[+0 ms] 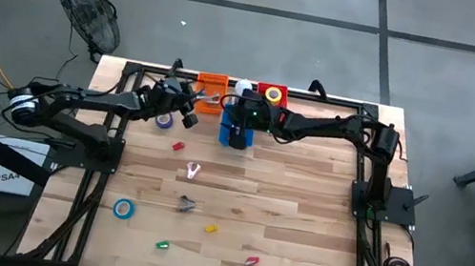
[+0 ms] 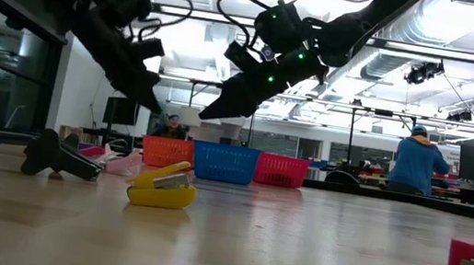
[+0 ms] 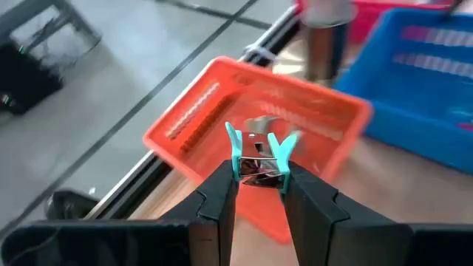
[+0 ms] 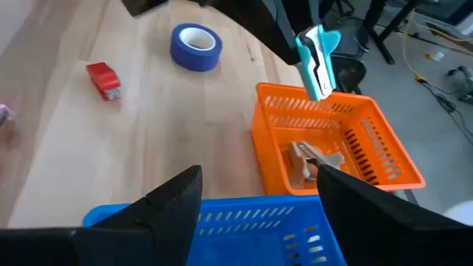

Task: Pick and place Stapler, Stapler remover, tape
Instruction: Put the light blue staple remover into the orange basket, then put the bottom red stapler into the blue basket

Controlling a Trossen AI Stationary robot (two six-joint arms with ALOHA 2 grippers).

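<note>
The left end effector [image 3: 259, 185] is clamped on a teal remover [image 3: 259, 157], small, light and stiff, pinched by its body just above the orange basket [image 3: 222, 111], while the right end effector [image 4: 255, 196] hangs spread apart over the blue basket [image 4: 244, 222].
</note>
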